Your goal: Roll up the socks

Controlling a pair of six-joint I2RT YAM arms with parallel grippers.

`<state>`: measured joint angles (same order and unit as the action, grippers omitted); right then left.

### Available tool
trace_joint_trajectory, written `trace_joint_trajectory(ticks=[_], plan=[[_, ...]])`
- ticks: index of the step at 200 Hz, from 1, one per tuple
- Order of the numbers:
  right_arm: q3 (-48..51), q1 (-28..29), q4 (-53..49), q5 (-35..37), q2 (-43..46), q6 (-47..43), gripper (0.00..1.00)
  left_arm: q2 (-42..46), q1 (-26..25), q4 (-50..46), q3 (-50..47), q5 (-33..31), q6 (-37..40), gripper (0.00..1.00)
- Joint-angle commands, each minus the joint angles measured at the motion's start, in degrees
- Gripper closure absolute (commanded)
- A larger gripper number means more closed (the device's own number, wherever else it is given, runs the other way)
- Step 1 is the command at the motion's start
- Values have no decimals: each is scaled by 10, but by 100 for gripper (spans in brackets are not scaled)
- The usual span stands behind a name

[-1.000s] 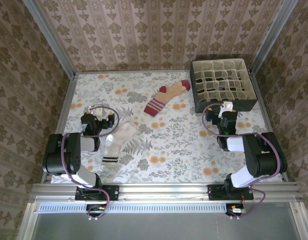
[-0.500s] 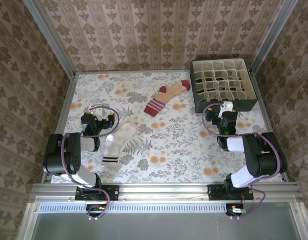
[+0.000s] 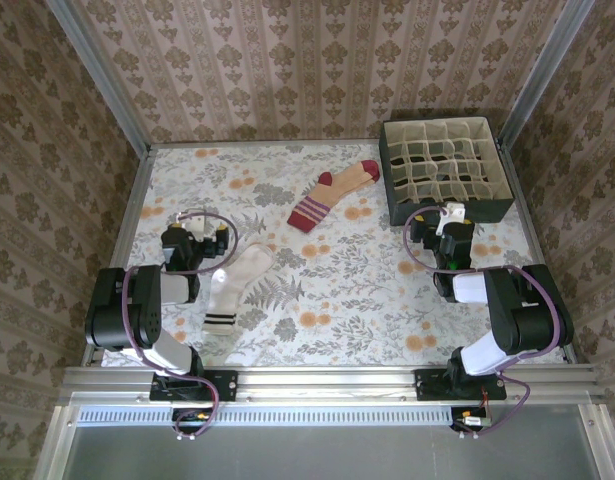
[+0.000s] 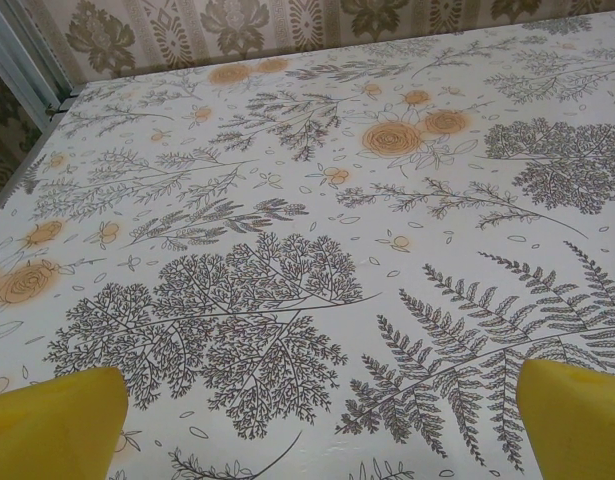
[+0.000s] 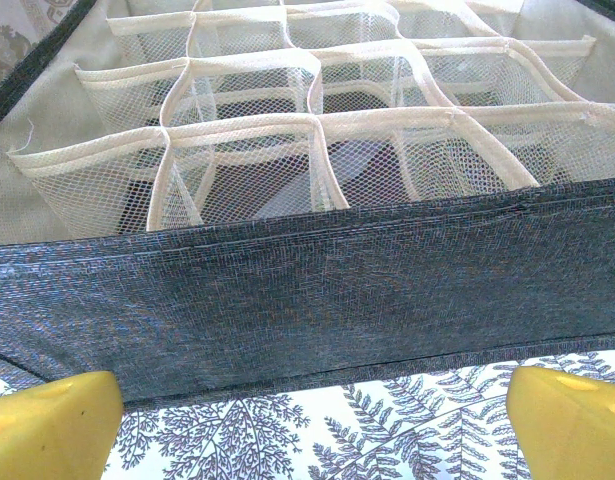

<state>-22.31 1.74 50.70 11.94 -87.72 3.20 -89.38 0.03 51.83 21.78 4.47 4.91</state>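
While left gripper (image 3: 194, 234) and right gripper (image 3: 442, 222) both stand spread apart and empty, cream sock (image 3: 235, 285) flat on worktop (image 3: 367, 300) just beside left gripper, tan sock (image 3: 332, 196) farther back, near divided box (image 3: 447, 170).

Black-and-white arms (image 3: 122, 312) carry purple cables (image 3: 199, 214) and yellow claw fingers (image 4: 52, 420).

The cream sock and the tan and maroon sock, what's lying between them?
Nothing. In the top view the stretch of floral tablecloth between the cream sock and the tan and maroon sock is bare.
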Motion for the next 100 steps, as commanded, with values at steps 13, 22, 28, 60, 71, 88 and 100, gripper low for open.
trace_joint_trajectory(ticks=[13, 22, 28, 60, 71, 88, 100], plan=[[-1, 1, -2, -6, 3, 2, 0, 7, 6, 3, 6, -8, -17, 0], [-9, 2, -21, -14, 8, -1, 0, 16, 5, 5, 2, -27, -24, 0], [-17, 3, -43, -18, 16, -4, 0, 25, 5, 3, -1, -39, -28, 0], [-111, 14, -244, -6, 75, -14, 0, 92, 4, -65, 4, -53, -32, 0], [-139, 21, -294, 7, 89, -3, 0, 119, 3, -104, 12, -53, -34, 0], [-186, 43, -375, 26, 101, 27, 0, 161, 3, -193, 34, -54, -56, 0], [-219, 70, -431, 48, 98, 53, 0, 190, 2, -274, 54, -46, -77, 2]])
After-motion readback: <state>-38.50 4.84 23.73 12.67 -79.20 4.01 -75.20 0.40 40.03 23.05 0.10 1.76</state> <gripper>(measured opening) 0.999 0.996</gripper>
